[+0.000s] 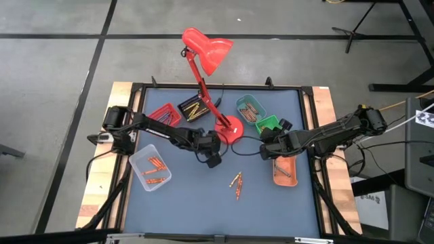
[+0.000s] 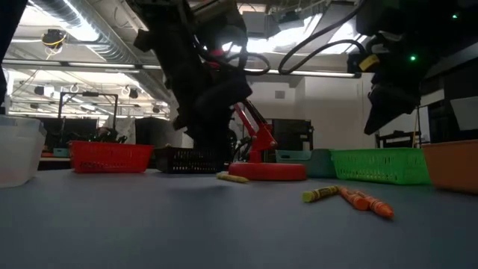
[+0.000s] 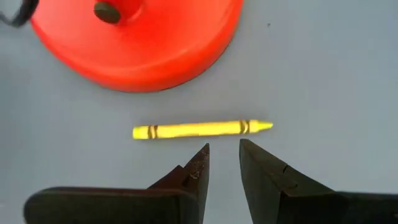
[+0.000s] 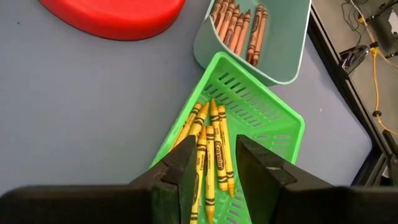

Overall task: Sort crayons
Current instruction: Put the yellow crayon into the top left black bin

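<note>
Left gripper (image 3: 224,158) fingers apart, empty, beside yellow crayon (image 3: 202,129) mid-frame. Straddle its middle, drop squarely, avoid lamp base (image 3: 134,37). Right gripper (image 4: 214,158) apart above green tray (image 4: 273,118).

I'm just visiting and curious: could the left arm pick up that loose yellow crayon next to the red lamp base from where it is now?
Probably yes. The left gripper is open right over the yellow crayon, which lies alone on bare table, clear of the lamp base.

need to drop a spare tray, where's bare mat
Free: the front strip below the loose crayons, and the gap between the clear tray and them. Crowded: the back around the lamp base, where both claws, left and right, work by the trays.
</note>
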Robot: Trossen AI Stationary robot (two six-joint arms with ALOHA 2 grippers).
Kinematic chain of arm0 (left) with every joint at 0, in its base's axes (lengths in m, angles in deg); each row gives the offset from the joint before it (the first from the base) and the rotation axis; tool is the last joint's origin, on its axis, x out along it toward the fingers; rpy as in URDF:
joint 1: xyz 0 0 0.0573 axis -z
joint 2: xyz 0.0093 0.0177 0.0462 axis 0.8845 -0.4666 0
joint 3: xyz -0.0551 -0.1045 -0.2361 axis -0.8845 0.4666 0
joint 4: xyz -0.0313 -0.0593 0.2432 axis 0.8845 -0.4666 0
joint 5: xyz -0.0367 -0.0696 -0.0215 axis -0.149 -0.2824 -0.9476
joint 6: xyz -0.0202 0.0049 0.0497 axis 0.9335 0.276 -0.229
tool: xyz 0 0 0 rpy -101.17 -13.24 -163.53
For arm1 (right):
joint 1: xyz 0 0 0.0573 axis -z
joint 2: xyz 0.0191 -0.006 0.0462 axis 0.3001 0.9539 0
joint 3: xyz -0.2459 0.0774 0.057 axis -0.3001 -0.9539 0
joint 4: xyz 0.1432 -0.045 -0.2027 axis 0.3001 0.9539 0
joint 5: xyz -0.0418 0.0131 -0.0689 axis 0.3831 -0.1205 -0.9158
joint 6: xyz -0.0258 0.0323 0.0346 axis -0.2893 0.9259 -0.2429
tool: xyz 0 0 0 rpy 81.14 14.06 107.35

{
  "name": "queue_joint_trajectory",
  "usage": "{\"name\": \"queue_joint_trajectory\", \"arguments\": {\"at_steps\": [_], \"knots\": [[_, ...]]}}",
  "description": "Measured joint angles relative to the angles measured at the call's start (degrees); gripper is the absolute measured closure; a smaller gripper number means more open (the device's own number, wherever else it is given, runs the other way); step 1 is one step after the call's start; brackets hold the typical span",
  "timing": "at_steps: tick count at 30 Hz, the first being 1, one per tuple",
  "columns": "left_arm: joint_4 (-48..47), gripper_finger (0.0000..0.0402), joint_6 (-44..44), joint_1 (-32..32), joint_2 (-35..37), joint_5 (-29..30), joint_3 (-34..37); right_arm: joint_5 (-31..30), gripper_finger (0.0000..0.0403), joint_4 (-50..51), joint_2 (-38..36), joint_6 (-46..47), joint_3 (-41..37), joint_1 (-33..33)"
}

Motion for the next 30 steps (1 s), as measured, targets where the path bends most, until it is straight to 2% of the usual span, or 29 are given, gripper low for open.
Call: {"name": "queue_joint_trajectory", "arguments": {"at_steps": [14,19,23,30], "knots": [[0.0,0.0328,30.3,-0.1,0.0,-0.6,0.0,0.0,0.0292,-0.9,0.0,0.0,0.0,0.0],[-3.9,0.0328,40.1,-0.1,0.0,-1.9,0.0,0.0,0.0292,-1.0,0.0,0.0,0.0,0.0],[-7.8,0.0328,46.1,-0.1,0.0,-1.9,0.0,0.0,0.0292,-1.0,0.0,0.0,0.0,0.0],[-7.0,0.0328,53.6,-0.1,0.0,-1.6,0.0,0.0,0.0292,-4.0,0.0,0.0,0.0,0.0]]}}
